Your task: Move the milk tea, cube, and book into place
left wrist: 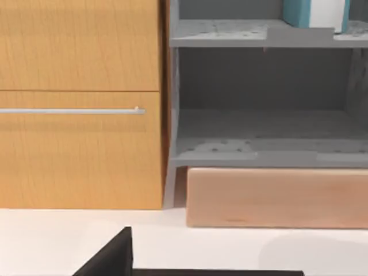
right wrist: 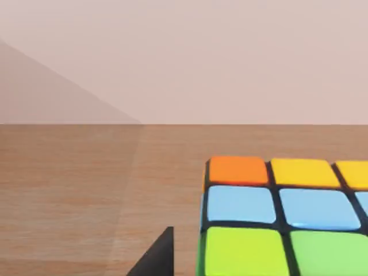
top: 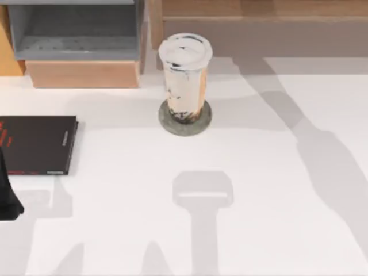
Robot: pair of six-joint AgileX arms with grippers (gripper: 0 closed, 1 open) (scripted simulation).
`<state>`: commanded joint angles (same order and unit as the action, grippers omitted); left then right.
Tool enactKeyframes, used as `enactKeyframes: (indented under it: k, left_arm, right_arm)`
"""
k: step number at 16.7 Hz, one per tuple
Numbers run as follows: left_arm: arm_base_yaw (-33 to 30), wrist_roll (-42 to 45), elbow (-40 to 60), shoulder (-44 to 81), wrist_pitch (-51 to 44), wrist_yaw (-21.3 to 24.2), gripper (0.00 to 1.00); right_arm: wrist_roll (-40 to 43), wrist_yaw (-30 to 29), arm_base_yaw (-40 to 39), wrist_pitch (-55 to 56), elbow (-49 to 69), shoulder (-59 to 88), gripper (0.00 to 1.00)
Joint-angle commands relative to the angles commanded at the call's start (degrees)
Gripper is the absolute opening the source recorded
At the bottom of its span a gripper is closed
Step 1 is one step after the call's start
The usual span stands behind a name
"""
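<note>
**Mia:** Right wrist view first. What is that dark pointy bit at the bottom of the frame?

**Ben:** I think it is a tip of the right gripper [right wrist: 161, 259]. I cannot tell if it is open or shut, or if it holds anything. Just beside it, in the lower right of the frame, is the cube [right wrist: 282, 218]. It has orange, yellow, blue and green squares. It seems to sit on a brown wooden top [right wrist: 86, 190].

**Mia:** And the other pincer?

**Ben:** In the left wrist view a dark tip of the left gripper [left wrist: 112, 259] pokes up at the bottom of the frame. I cannot tell how wide it is either. In the top view a black part of that arm is at the left edge, near the black book [top: 37, 144].

**Mia:** Where is the teal book?

**Ben:** The book [left wrist: 316, 12] stands in the upper right of the left wrist view, on a shelf of the grey rack [left wrist: 259, 155].

**Mia:** And the drink?

**Ben:** The milk tea [top: 184, 77] stands on the round grey coaster [top: 185, 118], in the upper middle of the top view.

**Mia:** So how much is done?

**Ben:** I think the milk tea and the book are in place. The cube looks put down too, so little seems left.
</note>
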<state>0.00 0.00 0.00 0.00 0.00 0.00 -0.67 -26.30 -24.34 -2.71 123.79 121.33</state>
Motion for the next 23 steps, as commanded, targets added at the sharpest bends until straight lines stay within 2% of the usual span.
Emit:
enactKeyframes:
  k: [10, 19, 23]
  left_arm:
    - [0.0, 0.0, 0.0, 0.0, 0.0, 0.0, 1.00]
    - [0.0, 0.0, 0.0, 0.0, 0.0, 0.0, 1.00]
    - [0.0, 0.0, 0.0, 0.0, 0.0, 0.0, 1.00]
  right_arm:
    - [0.0, 0.0, 0.0, 0.1, -0.2, -0.2, 1.00]
    - [-0.1, -1.5, -1.5, 3.5, -11.1, -7.4, 1.00]
    - [-0.1, -1.5, -1.3, 3.6, -11.1, -7.3, 1.00]
